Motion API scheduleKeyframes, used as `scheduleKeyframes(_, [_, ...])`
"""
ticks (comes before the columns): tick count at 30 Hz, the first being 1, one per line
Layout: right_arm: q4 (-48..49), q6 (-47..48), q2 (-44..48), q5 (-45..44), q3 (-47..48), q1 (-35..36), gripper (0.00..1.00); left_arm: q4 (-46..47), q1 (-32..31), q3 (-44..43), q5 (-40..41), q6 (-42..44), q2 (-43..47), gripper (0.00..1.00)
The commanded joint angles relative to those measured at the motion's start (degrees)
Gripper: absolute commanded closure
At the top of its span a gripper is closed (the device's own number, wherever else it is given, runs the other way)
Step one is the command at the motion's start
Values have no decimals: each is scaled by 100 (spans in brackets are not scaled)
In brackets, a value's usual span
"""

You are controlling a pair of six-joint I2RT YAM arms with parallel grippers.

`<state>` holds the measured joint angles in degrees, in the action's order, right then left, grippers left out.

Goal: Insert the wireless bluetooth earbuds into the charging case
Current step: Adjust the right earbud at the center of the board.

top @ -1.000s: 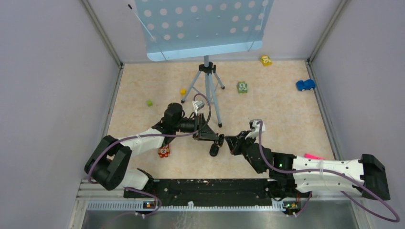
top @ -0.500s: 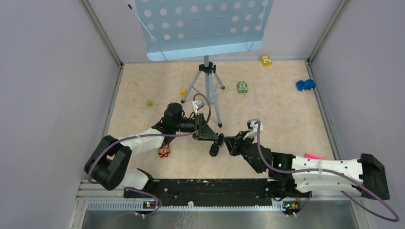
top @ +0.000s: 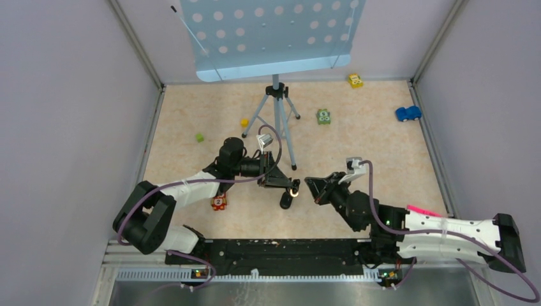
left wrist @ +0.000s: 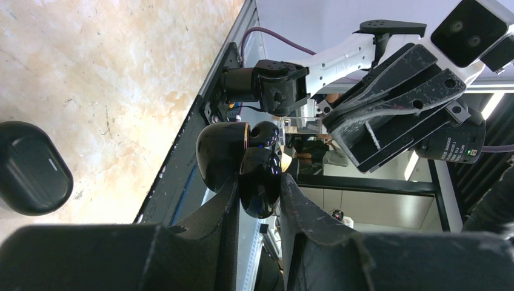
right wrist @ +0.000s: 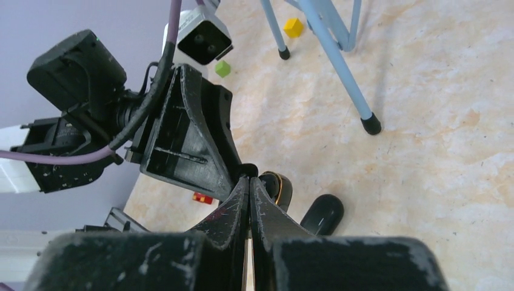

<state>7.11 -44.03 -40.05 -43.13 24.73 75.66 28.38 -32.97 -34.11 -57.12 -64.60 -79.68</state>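
The left gripper [left wrist: 259,189] clamps a glossy black earbud [left wrist: 260,179] above the table [top: 383,146], probably so the right gripper [right wrist: 249,182], fingers [right wrist: 233,209] pressed together and empty, can nudge it straight. The charging case [top: 286,201] lies just nearer, lid seemingly shut.

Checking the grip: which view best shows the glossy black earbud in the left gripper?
Left wrist: the glossy black earbud fills mid-frame, pinched in the left gripper. Right wrist catches only its gold-ringed edge; the top view, a speck.
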Motion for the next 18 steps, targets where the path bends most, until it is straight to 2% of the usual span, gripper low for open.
scheduleKeyframes(1, [-159,-36,171,-413,-68,50,100,287,7,-147,-33,12,-27,100])
scheduleKeyframes(5, [-337,-175,-51,-658,93,50,100,306,3,-149,-36,-8,-42,100])
scheduleKeyframes(12, [-497,-127,-991,-672,622,51,100,308,10,-149,-36,-11,-9,100])
scheduleKeyframes(18, [-184,140,-1059,-447,603,37,100,291,5,-115,-36,0,-3,100])
